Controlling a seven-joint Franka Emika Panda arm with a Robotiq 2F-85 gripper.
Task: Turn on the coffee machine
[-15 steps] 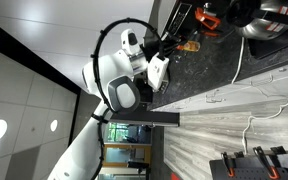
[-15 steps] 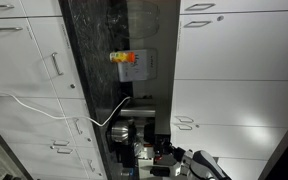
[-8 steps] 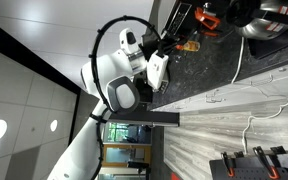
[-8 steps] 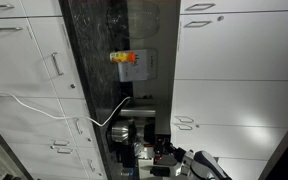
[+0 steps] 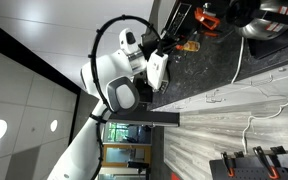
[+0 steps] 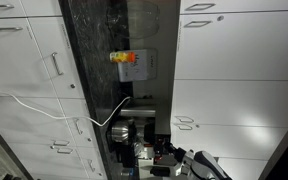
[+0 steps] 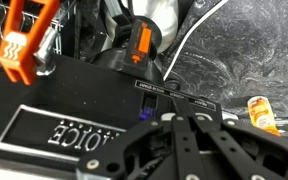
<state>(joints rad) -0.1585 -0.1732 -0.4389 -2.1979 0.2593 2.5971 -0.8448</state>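
In the wrist view the coffee machine (image 7: 54, 95) is a black box with a silvery plate (image 7: 64, 128) on it. My gripper (image 7: 170, 92) comes in from the bottom with its fingers pressed together. Its tip rests on the machine's small labelled switch strip (image 7: 174, 90). A blue light (image 7: 144, 111) glows just left of the fingers. In an exterior view the gripper (image 5: 168, 46) reaches into dark appliances at the counter's end. In an exterior view the machine (image 6: 124, 131) shows black and silver, with the arm (image 6: 196, 163) beside it.
Orange handles (image 7: 24, 45) and a silvery cylinder with an orange label stand behind the machine. A small orange item (image 7: 261, 112) lies on the marbled counter (image 7: 244, 60) to the right. A white cable (image 7: 199, 35) curves past. White cabinets (image 6: 234, 70) flank the counter.
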